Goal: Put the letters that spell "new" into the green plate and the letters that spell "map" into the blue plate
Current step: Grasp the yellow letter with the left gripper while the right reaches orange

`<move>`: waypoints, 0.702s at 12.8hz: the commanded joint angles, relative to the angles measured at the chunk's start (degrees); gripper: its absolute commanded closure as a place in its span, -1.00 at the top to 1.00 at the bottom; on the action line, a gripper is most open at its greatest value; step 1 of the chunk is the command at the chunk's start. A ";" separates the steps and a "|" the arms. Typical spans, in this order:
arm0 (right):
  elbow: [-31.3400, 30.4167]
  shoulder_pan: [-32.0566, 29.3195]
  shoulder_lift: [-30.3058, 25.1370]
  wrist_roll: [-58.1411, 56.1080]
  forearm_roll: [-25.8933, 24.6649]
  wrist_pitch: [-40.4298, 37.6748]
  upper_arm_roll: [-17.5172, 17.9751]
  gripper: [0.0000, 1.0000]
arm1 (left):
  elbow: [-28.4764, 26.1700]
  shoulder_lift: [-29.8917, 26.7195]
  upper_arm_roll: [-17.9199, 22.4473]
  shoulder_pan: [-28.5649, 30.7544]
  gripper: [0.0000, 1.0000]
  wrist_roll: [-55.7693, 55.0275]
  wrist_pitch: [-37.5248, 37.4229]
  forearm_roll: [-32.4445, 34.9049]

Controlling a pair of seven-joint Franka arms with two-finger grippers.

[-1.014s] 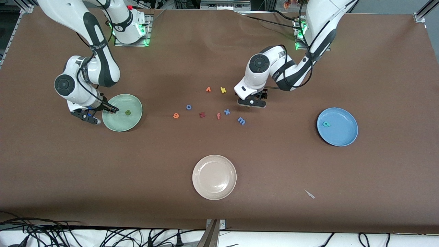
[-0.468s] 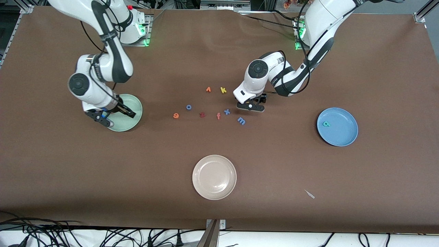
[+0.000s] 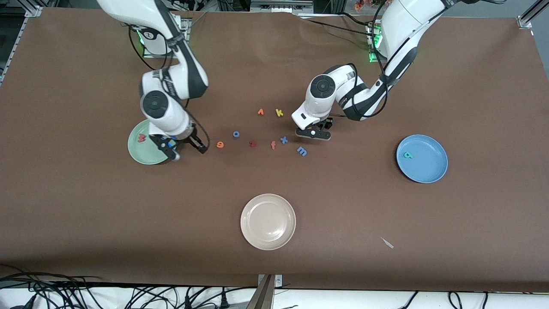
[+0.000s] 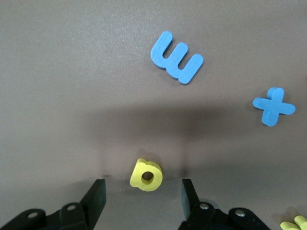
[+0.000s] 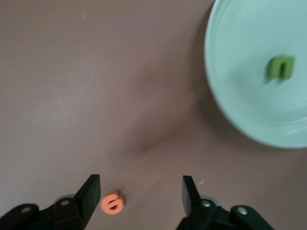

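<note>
My left gripper (image 3: 314,133) is down at the table, open, with the yellow a (image 4: 146,175) lying between its fingers and a gap on each side. The blue m (image 3: 302,150) (image 4: 176,57) lies close by. My right gripper (image 3: 188,151) hangs open between the green plate (image 3: 139,151) and the orange e (image 3: 220,144); the e (image 5: 113,202) sits close to one finger. In the green plate (image 5: 249,96) lie the pinkish-red w (image 3: 140,137) and the olive n (image 5: 280,67). The blue plate (image 3: 429,167) holds the teal p (image 3: 408,155).
Loose letters lie mid-table: blue x (image 3: 283,139), orange f (image 3: 273,145), a dark red letter (image 3: 253,143), blue o (image 3: 236,134), an orange letter (image 3: 260,112) and yellow k (image 3: 279,113). A cream-white plate (image 3: 268,238) stands nearer the front camera.
My right arm has swung from over the green plate toward the middle letters, leaving the w showing in the plate. My left gripper has sunk slightly at the a, its fingers narrowing.
</note>
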 commanded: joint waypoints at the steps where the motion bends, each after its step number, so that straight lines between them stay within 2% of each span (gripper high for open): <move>1: 6.10 4.20 7.47 8.40 0.65 1.96 -0.63 0.46 | 1.61 1.76 0.05 -0.14 0.34 -0.18 -0.20 2.63; 4: 6.38 4.47 7.93 10.00 0.65 1.96 -0.54 0.41 | 2.22 2.56 0.05 -0.14 0.29 -0.79 -0.20 3.16; 9: 6.03 6.06 9.25 11.14 0.65 1.96 -0.54 0.29 | 2.67 3.09 0.32 -0.23 0.03 -0.79 -0.20 3.25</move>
